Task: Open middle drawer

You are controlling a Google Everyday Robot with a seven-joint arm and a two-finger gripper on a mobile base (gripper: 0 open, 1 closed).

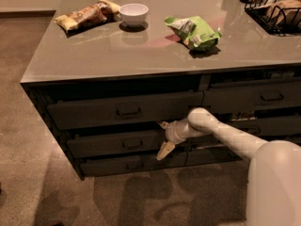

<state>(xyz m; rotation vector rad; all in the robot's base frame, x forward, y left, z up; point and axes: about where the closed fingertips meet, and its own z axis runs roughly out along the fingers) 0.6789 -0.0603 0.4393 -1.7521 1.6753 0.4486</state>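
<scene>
The middle drawer (113, 145) is the dark flat front in the left column of the counter, between a taller-fronted drawer (124, 110) above and a slim one (131, 164) below. Its small loop handle (132, 144) sits at its centre. My gripper (163, 138) is at the drawer's right end, to the right of the handle and apart from it. It is open: one pale fingertip (164, 151) points down-left and the other (163, 125) sits above. It holds nothing. My white arm (221, 135) reaches in from the lower right.
On the countertop (141, 55) lie a snack bag (87, 15), a white bowl (134, 14), a green chip bag (195, 31) and a black wire basket (277, 8). More drawers (256, 97) fill the right column. Brown floor (37, 182) lies in front.
</scene>
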